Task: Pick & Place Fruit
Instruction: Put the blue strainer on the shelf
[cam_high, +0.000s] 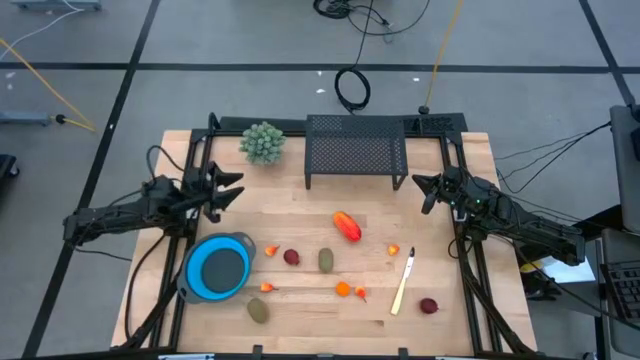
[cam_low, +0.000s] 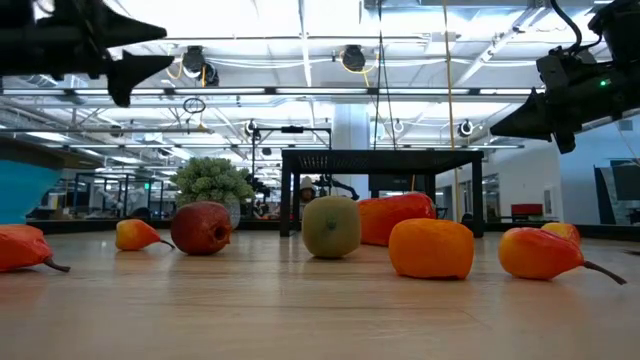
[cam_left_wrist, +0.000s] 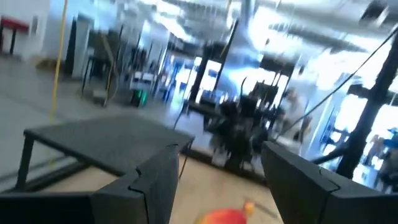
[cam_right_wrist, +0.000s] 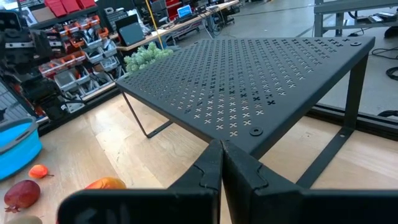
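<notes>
Across the middle of the pale wooden tabletop (cam_high: 300, 215) the toy fruit lies scattered and untouched. Largest is the elongated red-orange piece (cam_high: 347, 226), just in front of the black perforated metal shelf (cam_high: 356, 150). Nearer the front edge sit a dark red round fruit (cam_high: 291, 257) and an olive-green oval one (cam_high: 326, 260) side by side, with a tiny orange piece (cam_high: 271, 250) just beside the round blue bowl (cam_high: 220, 268). More small orange pieces (cam_high: 343, 290) lie near the front, another olive oval (cam_high: 259, 311) rests below the bowl, and a second dark red round fruit (cam_high: 429, 306) sits toward the right corner, past a pale wooden stick (cam_high: 403, 284).

Back left, a bushy pale-green plant ball (cam_high: 263, 142) stands beside the shelf.

Both arms hang above the table, holding nothing. The left gripper (cam_high: 226, 190) hovers at the left edge with its fingers (cam_left_wrist: 155, 180) spread apart. The right gripper (cam_high: 425, 188) hovers at the right edge, its fingers (cam_right_wrist: 205, 171) pressed together and pointing at the shelf.
</notes>
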